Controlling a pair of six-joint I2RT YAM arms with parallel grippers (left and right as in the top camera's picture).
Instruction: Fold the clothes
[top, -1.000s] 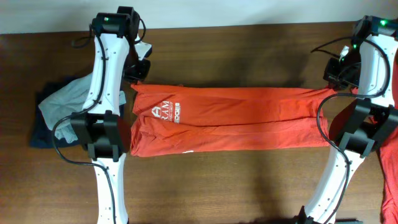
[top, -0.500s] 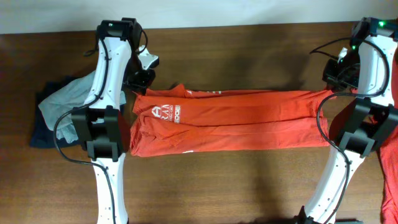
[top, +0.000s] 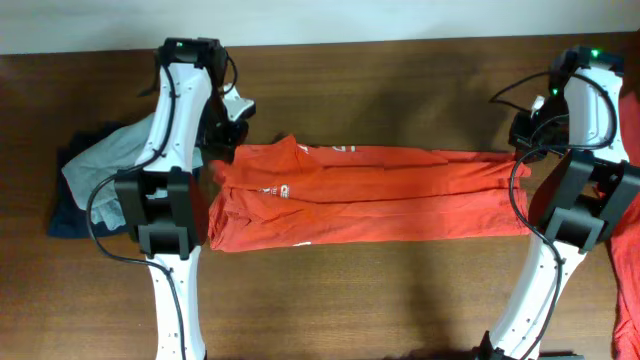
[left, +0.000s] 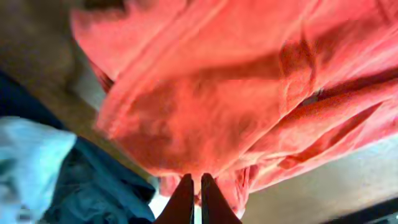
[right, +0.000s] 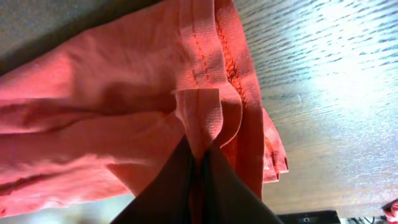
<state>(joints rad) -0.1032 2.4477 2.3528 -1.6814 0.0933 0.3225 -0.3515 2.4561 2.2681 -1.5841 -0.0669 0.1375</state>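
Observation:
A red-orange T-shirt (top: 370, 190) lies across the table as a long folded band, white print showing near its left end. My left gripper (top: 228, 152) is shut on the shirt's upper left corner and holds that edge lifted; in the left wrist view (left: 194, 182) the fingers pinch the red-orange cloth (left: 205, 93). My right gripper (top: 520, 150) is shut on the shirt's upper right corner; in the right wrist view (right: 199, 160) the fingers clamp a hemmed fold of the cloth (right: 124, 112). The upper long edge is folded over toward the front.
A heap of grey and dark blue clothes (top: 90, 180) lies at the left, also in the left wrist view (left: 43, 168). Another red-orange garment (top: 630, 270) shows at the right edge. The wooden table (top: 380, 290) spreads in front.
Both grippers have moved toward the front with the shirt's upper edge, folding it over. The white chest print is now mostly covered by the folded flap.

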